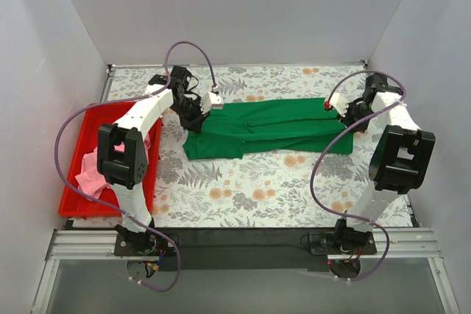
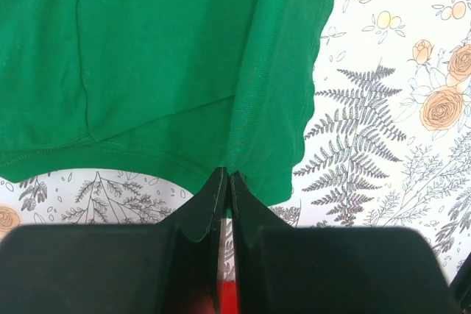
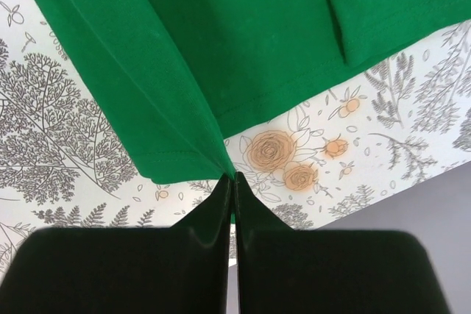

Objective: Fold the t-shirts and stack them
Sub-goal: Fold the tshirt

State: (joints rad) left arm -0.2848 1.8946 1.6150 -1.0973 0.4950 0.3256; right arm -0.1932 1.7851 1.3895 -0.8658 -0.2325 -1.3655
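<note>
The floral-print table (image 1: 243, 189) lies under the green t-shirt (image 1: 272, 130), which is folded into a long band running left to right across it. The red tray (image 1: 77, 200) sits well to the left of the green t-shirt and does not touch it. The pink t-shirt (image 1: 90, 174) is crumpled inside that tray, apart from the green one and partly hidden by the left arm.

The left gripper (image 1: 193, 119) is at the green t-shirt's left end. Its jaws are pressed together with barely a sliver between them, pinching the cloth's stitched edge. The right gripper (image 1: 344, 114) is at the green t-shirt's right end, on the far side. Its jaws are likewise closed tight on a hemmed corner, and the cloth draws into a taut crease toward the fingertips.
</note>
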